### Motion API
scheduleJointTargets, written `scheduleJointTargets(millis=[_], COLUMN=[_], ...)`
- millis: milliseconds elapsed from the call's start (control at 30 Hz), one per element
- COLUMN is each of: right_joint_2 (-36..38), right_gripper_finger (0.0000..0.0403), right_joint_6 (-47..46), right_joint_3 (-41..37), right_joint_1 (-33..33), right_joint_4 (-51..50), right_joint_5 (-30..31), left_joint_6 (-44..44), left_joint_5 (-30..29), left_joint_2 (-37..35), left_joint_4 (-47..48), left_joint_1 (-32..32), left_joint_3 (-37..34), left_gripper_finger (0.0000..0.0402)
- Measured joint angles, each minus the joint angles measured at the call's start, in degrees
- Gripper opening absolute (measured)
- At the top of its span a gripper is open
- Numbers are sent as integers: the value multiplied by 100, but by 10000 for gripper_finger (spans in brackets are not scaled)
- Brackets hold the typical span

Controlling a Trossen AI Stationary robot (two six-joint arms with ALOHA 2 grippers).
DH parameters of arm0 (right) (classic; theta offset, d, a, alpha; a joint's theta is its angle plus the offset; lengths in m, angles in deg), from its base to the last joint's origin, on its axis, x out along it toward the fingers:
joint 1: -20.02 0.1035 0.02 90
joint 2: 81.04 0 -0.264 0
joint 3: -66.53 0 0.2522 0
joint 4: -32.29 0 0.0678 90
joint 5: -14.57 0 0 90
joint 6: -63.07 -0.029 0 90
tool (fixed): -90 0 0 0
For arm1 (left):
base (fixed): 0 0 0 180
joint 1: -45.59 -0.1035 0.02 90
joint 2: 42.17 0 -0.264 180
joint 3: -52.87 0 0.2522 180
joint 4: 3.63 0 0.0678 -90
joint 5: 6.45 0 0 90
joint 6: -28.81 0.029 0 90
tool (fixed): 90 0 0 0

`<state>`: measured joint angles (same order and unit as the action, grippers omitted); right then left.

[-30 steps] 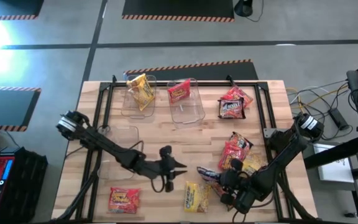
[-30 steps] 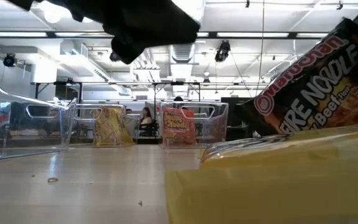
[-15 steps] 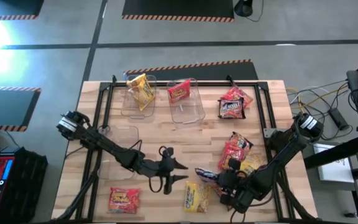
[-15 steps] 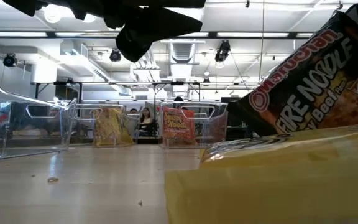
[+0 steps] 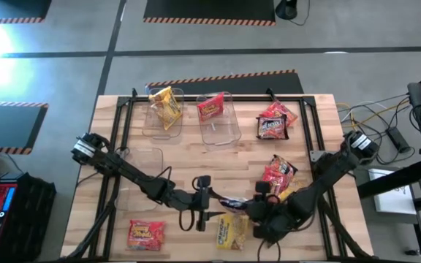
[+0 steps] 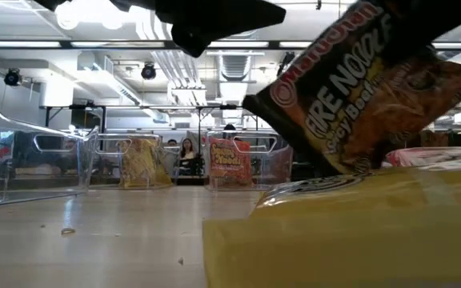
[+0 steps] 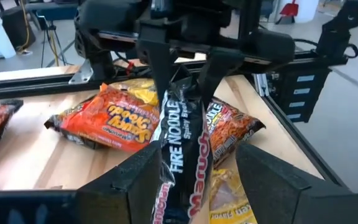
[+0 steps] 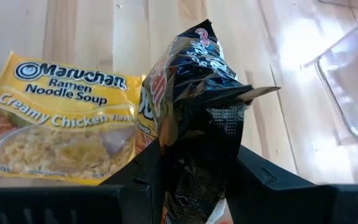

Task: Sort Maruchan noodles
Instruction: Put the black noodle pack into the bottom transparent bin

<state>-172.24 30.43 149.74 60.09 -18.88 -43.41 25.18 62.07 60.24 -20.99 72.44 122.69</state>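
Note:
A dark Fire Noodle packet [image 5: 232,203] of Maruchan noodles hangs above the table's near middle, with my right gripper [image 5: 256,207] shut on it. My left gripper [image 7: 197,158] is open; its fingers stand on either side of the packet's free end, and I see no touch. A yellow packet [image 5: 229,230] lies flat just below them. A red-orange packet [image 5: 146,234] lies near the front left. More packets lie at the right [image 5: 276,175] and far right [image 5: 275,120]. My right gripper pinches the dark packet's end [image 8: 194,146] on the table's right side between its two fingers. The fingers come slanting down from the right. The packet juts out past them toward my left gripper, tilted and lifted off the table, its free end [image 6: 262,100] lowest.
Two clear bins stand at the back: one [image 5: 152,120] holds a yellow packet, the other [image 5: 225,128] a red one. A third clear bin [image 5: 141,172] sits under my left arm. Black rails frame the table's edges.
My right gripper has gone up and toward the table's left, rolling as it went, and has carried the dark packet to my left gripper. The packet has risen clear above the yellow one and tipped steeper.

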Motion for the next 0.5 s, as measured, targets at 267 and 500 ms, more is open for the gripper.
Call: scheduleJointTargets(millis=[267, 500], right_joint_2=[0, 0], right_gripper_finger=[114, 114], right_joint_6=[889, 1556], right_joint_3=[241, 544], right_joint_1=[-304, -450], right_joint_4=[-2, 2], right_joint_5=[-252, -255], left_joint_6=[163, 167], left_joint_5=[-18, -332], left_joint_2=[7, 7], left_joint_4=[116, 118], left_joint_1=[-7, -22], left_joint_3=[43, 43], left_gripper_finger=[192, 192])
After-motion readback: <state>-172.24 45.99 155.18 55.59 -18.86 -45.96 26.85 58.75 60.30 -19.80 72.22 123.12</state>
